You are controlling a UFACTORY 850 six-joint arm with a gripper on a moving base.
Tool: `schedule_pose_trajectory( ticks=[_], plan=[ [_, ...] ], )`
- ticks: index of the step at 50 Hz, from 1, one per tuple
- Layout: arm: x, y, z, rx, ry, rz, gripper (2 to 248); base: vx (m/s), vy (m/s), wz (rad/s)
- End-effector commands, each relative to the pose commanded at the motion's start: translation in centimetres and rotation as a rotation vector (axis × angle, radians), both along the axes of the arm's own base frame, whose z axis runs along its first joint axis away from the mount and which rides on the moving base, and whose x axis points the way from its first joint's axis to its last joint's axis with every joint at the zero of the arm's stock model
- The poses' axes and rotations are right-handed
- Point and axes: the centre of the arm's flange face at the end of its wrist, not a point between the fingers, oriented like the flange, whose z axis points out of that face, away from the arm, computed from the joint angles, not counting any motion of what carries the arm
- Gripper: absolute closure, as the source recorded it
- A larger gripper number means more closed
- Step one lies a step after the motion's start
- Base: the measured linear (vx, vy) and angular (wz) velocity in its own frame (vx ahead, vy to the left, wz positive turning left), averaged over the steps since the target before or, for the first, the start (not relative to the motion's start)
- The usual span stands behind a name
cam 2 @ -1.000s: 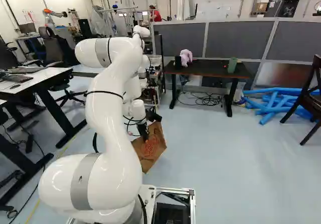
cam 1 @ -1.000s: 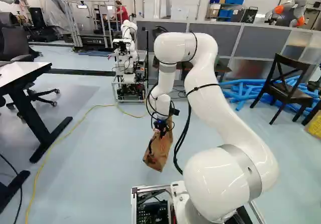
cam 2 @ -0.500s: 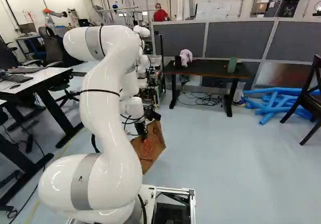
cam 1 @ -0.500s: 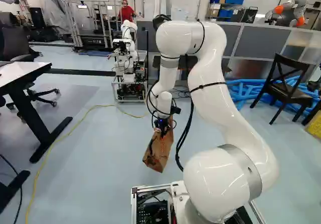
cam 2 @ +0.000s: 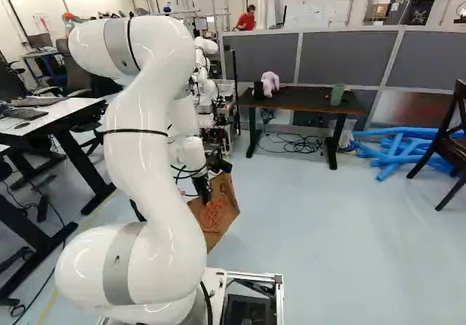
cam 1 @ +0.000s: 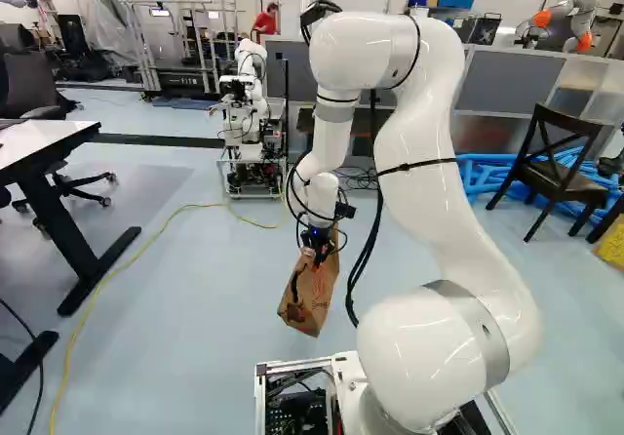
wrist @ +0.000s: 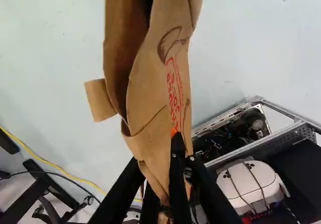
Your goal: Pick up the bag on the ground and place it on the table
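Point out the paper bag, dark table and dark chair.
Paper bag (cam 2: 218, 221): right base view, on its printed side.
Dark table (cam 2: 306, 100): right base view, bare tabletop.
Dark chair (cam 1: 558, 181): left base view, on the seat.

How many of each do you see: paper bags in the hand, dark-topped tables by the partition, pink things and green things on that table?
Paper bag: 1
Dark-topped table: 1
Pink thing: 1
Green thing: 1
Total: 4
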Motion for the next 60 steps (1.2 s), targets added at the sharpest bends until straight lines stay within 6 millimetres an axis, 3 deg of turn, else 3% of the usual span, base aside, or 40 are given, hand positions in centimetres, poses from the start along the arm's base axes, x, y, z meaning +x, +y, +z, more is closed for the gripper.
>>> schedule_pose_trajectory(
  ticks=[60],
  plan=[
    [-4.6,-1.2,8.9,0.021,-0.032,-0.01,229,0.0,0.0,0.0]
  ],
)
